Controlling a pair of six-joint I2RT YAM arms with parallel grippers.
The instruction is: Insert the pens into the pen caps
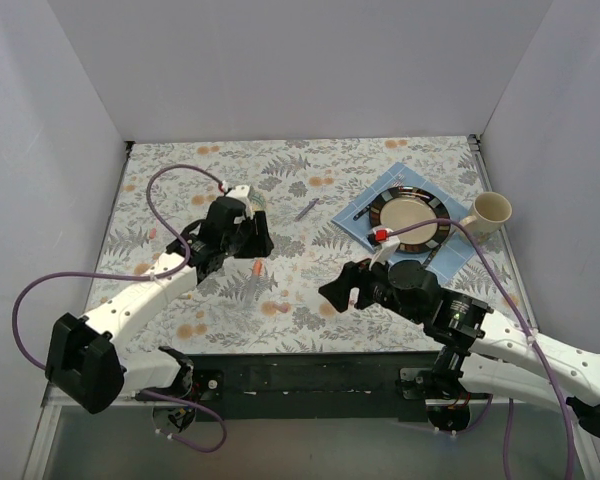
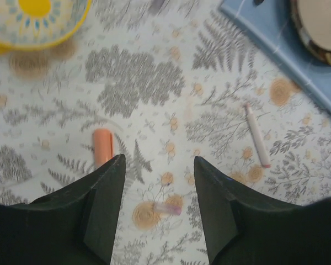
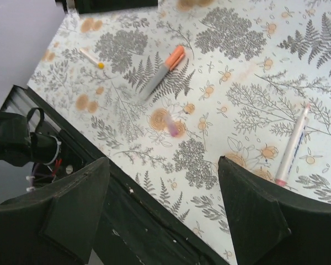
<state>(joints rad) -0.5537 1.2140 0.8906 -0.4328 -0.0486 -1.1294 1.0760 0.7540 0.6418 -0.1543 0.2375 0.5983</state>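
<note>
Now: left jaws apart, empty, near orange cap (image 2: 103,146); right jaws wide, empty.

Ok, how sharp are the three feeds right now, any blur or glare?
Left wrist: smeared throughout, though the orange cap reads; right wrist: crisp mid-table, the white pen clear, far edge soft; top external: evenly lit, no glare.

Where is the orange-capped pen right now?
In the left wrist view the orange-capped pen lies on the floral tablecloth, just ahead of one finger of the left gripper; from above, it is left of the table's centre.
</note>
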